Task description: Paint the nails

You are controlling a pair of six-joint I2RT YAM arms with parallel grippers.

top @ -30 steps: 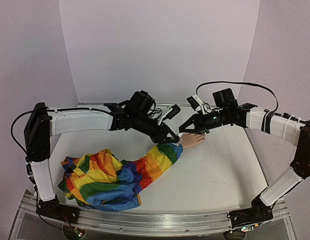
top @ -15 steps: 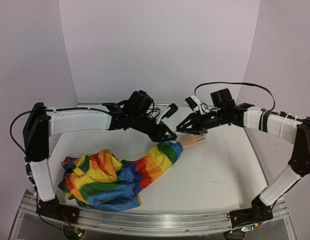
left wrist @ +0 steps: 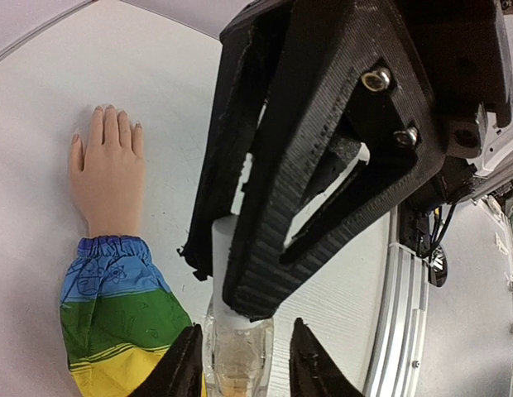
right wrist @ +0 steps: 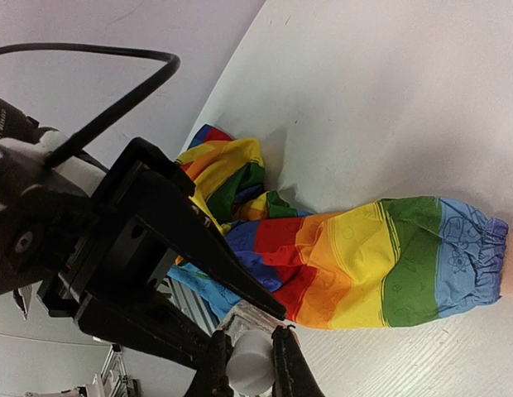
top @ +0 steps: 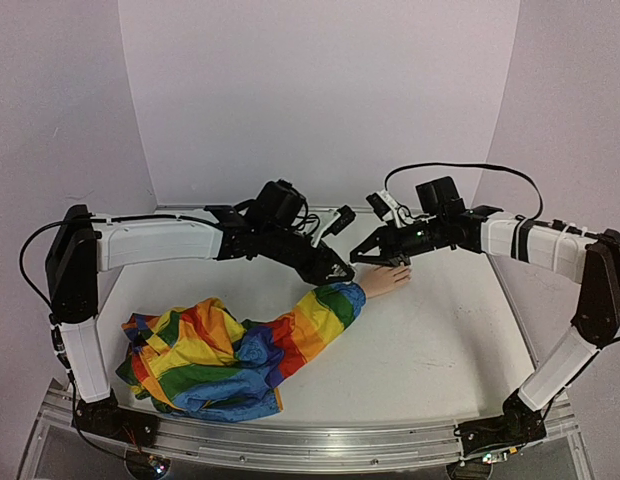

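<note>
The pale mannequin hand (top: 386,280) lies flat on the table, at the end of the rainbow sleeve (top: 240,345). Its nails (left wrist: 107,112) show in the left wrist view and point away from the grippers. Just left of the hand, both grippers meet over a small clear bottle (left wrist: 240,356). My left gripper (left wrist: 246,331) brackets the bottle's body with a slight gap on one side. My right gripper (right wrist: 248,343) is shut on the bottle's white cap (right wrist: 250,370). From above, the left gripper (top: 340,272) and right gripper (top: 359,258) hide the bottle.
The bunched rainbow fabric (top: 185,360) fills the near-left of the table. A metal rail (top: 290,440) runs along the near edge. Lilac walls (top: 320,90) close in the back and sides.
My right gripper has slid a little left and regripped the cap. The left jaws have eased slightly apart around the bottle. Hand and sleeve have not moved.
</note>
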